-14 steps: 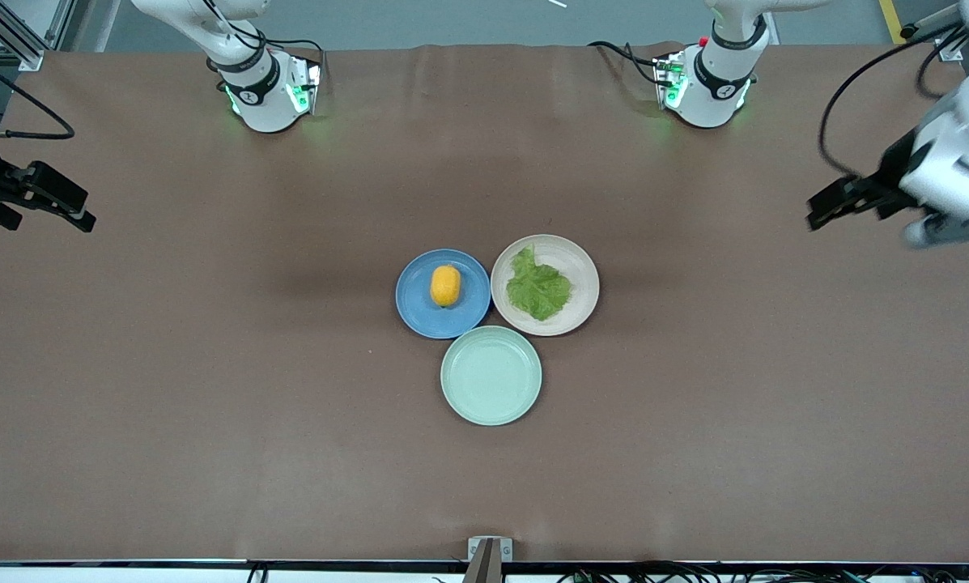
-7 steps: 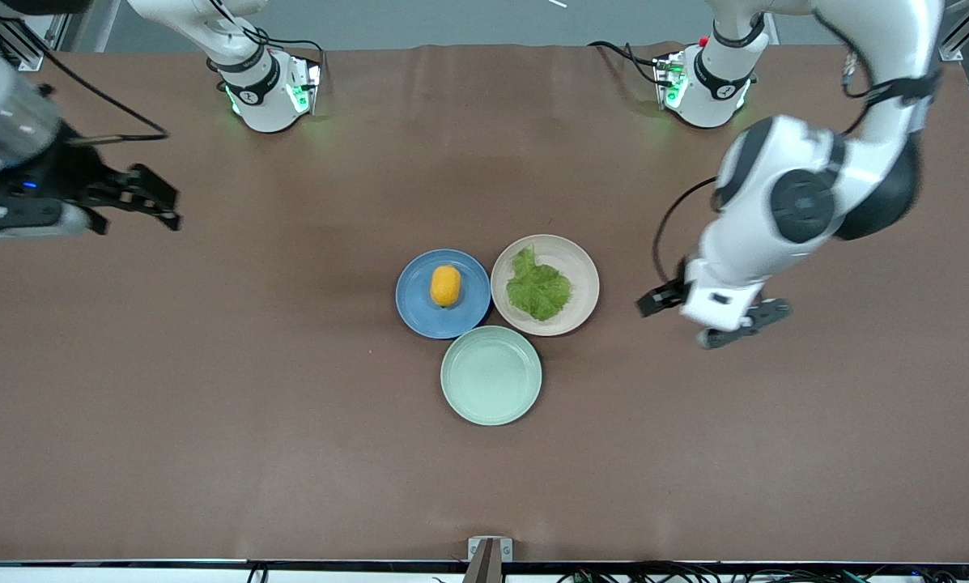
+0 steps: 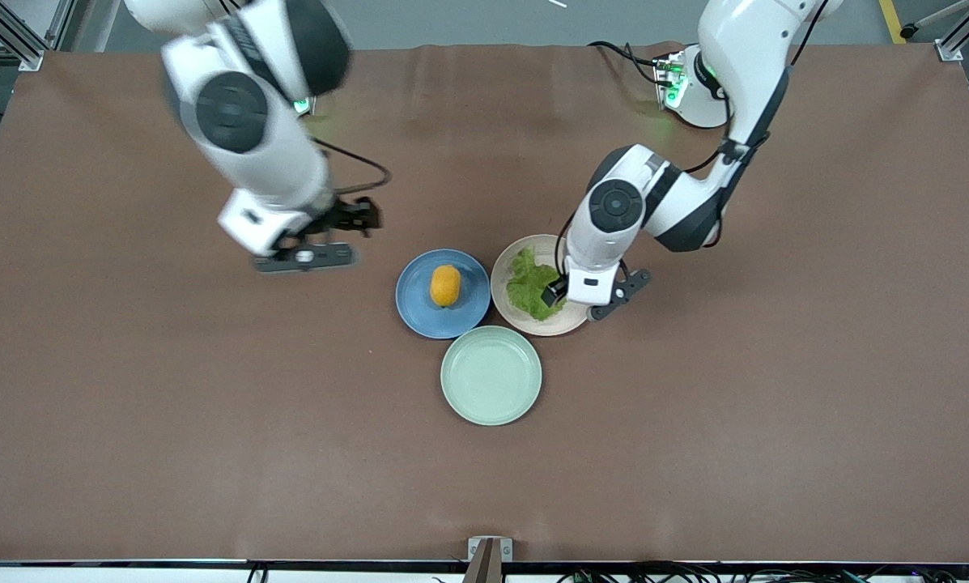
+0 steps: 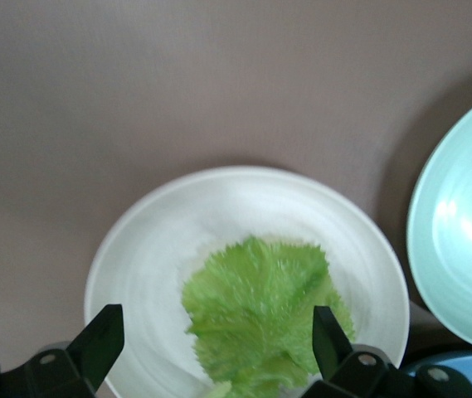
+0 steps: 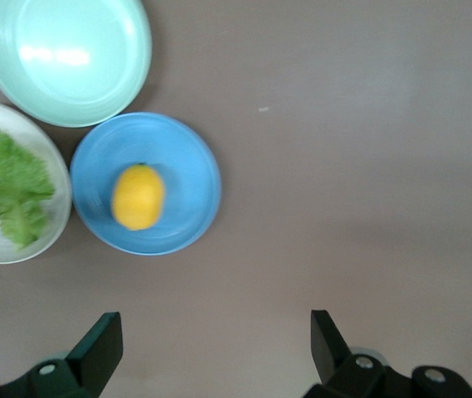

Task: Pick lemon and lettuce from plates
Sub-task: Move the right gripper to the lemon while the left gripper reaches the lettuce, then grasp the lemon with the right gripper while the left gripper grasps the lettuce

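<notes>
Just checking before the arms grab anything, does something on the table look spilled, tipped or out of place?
Nothing stands out. The lemon sits on the blue plate, the lettuce lies flat on the beige plate, the mint plate holds nothing. Left gripper is open over the lettuce; right gripper open over bare table beside the blue plate.

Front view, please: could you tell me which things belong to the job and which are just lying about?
Job: lemon on the blue plate; lettuce on the beige plate; left tool open over the lettuce; right tool open over bare table.
Lying about: mint plate.
</notes>
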Robot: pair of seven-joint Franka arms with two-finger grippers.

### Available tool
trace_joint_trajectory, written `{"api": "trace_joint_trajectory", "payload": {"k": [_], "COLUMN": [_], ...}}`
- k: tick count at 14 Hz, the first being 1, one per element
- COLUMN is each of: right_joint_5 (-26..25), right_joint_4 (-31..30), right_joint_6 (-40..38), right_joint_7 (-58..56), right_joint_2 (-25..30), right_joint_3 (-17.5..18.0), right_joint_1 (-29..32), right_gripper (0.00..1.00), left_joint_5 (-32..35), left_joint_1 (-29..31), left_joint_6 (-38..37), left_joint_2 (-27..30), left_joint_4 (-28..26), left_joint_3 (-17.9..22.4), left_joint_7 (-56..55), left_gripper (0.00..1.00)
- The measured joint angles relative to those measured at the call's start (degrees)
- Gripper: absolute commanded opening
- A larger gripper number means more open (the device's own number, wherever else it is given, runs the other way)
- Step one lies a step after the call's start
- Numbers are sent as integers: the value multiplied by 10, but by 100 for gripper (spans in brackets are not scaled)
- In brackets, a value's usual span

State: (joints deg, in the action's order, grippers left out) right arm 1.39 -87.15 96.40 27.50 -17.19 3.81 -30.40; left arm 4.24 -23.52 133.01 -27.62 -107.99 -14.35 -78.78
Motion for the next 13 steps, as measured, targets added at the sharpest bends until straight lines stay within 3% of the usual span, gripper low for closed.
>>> {"api": "trace_joint_trajectory", "payload": {"k": [3,6,7,8,10,11,13], "right_joint_5": [0,0,-1,-1,-3,-7,-21], "right_joint_4": [-34,-72,-76,-78,-79,-79,-78], "right_joint_6": [100,194,215,233,252,256,262], "right_joint_7": [63,123,140,150,157,158,158], "right_joint_2": [-44,-87,-104,-119,-144,-152,-163], "right_joint_3": [0,-1,-1,-1,-4,-9,-16], "right_joint_1": [-54,-84,-94,-102,-107,-106,-99], "right_gripper": [100,100,100,100,100,100,100], "left_joint_5": [0,0,0,0,0,0,0], "left_joint_1": [-29,-43,-44,-45,-48,-48,-45], "left_joint_6": [23,37,37,37,39,40,39], "left_joint_2": [-26,-51,-58,-64,-73,-74,-72], "left_joint_4": [0,0,0,0,0,1,7], "left_joint_3": [0,0,0,0,0,0,3], "left_joint_7": [-46,-61,-68,-71,-72,-72,-72], "left_gripper": [100,90,78,47,5,0,0]}}
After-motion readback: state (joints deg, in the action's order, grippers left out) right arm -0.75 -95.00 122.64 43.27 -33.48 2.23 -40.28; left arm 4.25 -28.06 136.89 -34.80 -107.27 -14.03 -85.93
